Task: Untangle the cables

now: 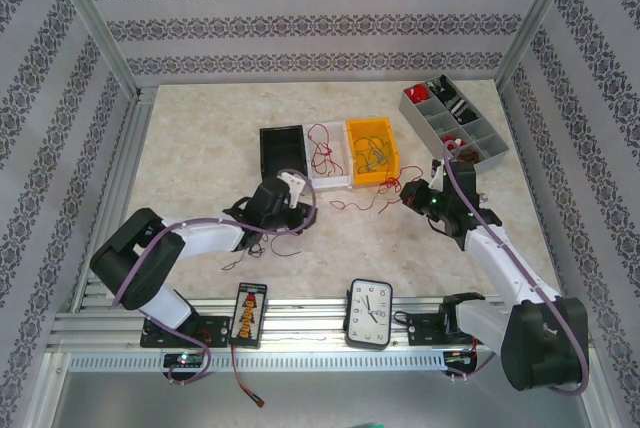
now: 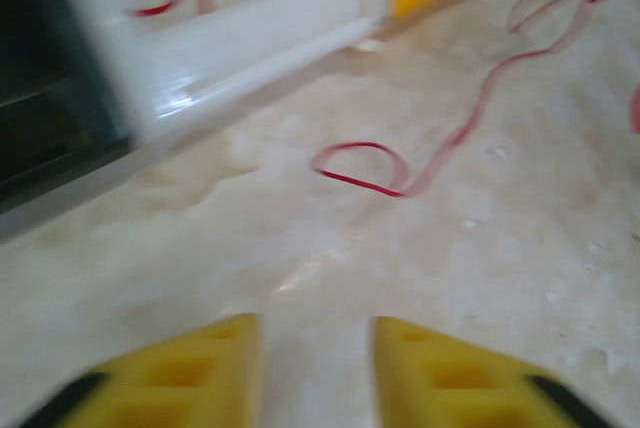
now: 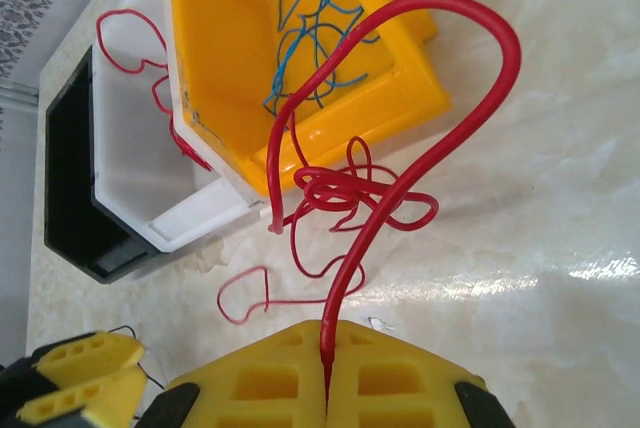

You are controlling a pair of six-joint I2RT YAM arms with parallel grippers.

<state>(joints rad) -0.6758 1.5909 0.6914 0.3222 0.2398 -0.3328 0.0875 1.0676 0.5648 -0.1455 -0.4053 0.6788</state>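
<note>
My right gripper is shut on a thin red cable. That cable arcs up from the pads and drops into a tangled red bunch on the table beside the yellow bin. Blue cables lie in that bin, and another red cable lies in the white bin. My left gripper is open just above the table with nothing between its fingers. A red cable loop lies ahead of it. In the top view the left gripper and right gripper flank the red bunch.
The black bin, white bin and yellow bin stand side by side mid-table. A grey divided organiser sits at the back right. A clock and a small black board lie at the near edge. Dark thin wires trail by the left arm.
</note>
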